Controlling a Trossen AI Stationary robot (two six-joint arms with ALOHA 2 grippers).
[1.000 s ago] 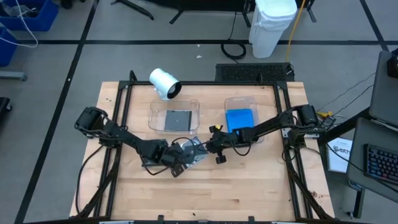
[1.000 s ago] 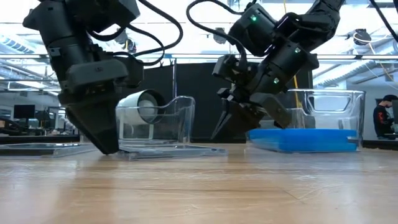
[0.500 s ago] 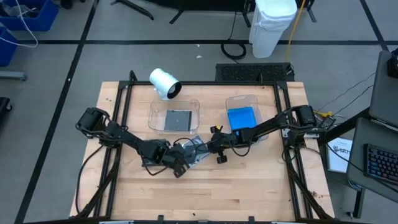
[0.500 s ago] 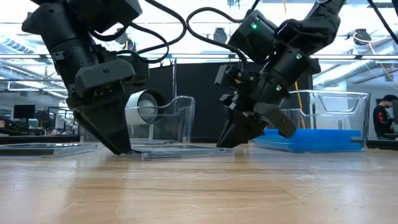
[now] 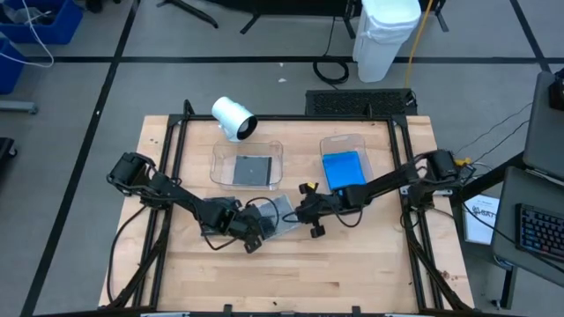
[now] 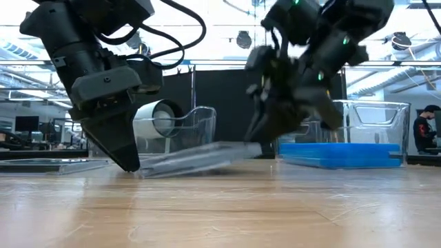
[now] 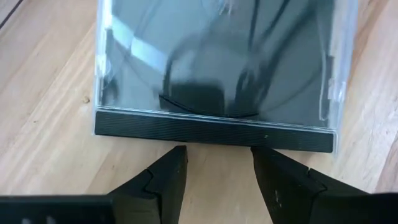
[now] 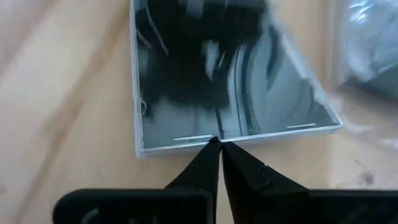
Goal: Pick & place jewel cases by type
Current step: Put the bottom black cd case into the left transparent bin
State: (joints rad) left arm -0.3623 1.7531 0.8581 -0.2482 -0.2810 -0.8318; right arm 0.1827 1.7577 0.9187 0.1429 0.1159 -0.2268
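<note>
A dark grey, clear jewel case (image 5: 278, 217) lies tilted on the wood between my two grippers. My left gripper (image 7: 217, 152) stands open at its black spine, and my right gripper (image 8: 219, 144) is shut at the opposite clear edge. In the low view the case (image 6: 193, 158) slopes up from the left gripper (image 6: 127, 162) to the right gripper (image 6: 260, 141). Another dark case (image 5: 251, 169) lies in the left clear tray (image 5: 218, 157). A blue case (image 5: 342, 167) lies in the right clear tray (image 5: 359, 141). My left gripper sets both open fingertips (image 7: 176, 155) against the case's black spine edge (image 7: 214, 132), slanting down from the table's left. That edge rests on the wood. My right gripper meets the case's clear edge (image 8: 186, 142) with its shut fingertips (image 8: 208, 152), slanting down from the table's right. That edge is raised off the table (image 6: 238, 147).
A white cylinder (image 5: 233, 117) lies on its side behind the left tray. In the low view, a flat case (image 6: 41, 164) lies on the table beyond my left arm. Bare wood (image 5: 291, 273) stretches toward the near edge.
My right gripper, still shut, has moved toward the case and risen a little. The case has tipped: its clear edge at the right gripper has come up off the table, while its spine edge stays down at my left gripper.
</note>
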